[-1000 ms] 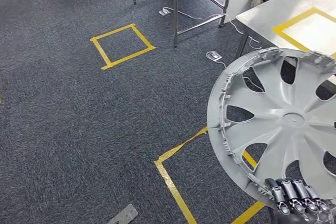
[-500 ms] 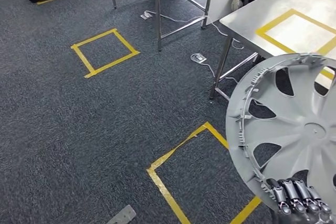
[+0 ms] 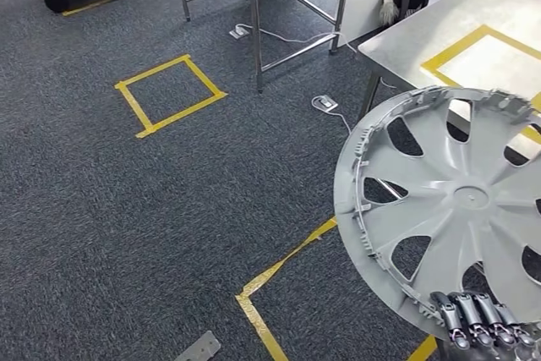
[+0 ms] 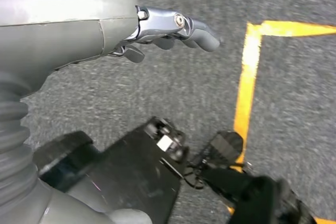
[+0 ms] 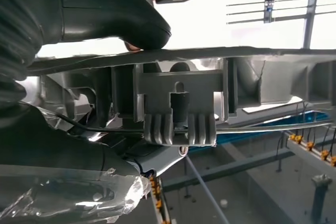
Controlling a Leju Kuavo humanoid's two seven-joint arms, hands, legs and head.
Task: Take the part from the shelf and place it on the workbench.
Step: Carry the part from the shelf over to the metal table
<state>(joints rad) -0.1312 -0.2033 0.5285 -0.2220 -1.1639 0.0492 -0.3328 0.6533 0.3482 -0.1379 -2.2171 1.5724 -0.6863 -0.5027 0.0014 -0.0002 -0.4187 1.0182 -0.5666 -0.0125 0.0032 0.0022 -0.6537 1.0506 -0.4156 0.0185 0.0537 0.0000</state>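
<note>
Currently right hand [image 3: 482, 327] fingers [image 3: 469, 314] are curled over the lower rim of the part [image 3: 456, 200], thumb [image 5: 130, 24] pressing the opposite face, so it's gripped at the edge. Part rises up and away from the fingers, tilted, disc face toward the head camera. Table [image 3: 434, 31] lies ahead-right, just beyond the part's far edge; right hand is the nearer one. Left hand [image 4: 166, 30] hangs over carpet, fingers loosely extended, holding nothing. Part: grey plastic wheel cover, spoked with cut-outs, clips round the rim.

Grey carpet floor [image 3: 95, 209]: yellow tape squares [image 3: 169, 95]; workbench [image 3: 440, 31] taped.
</note>
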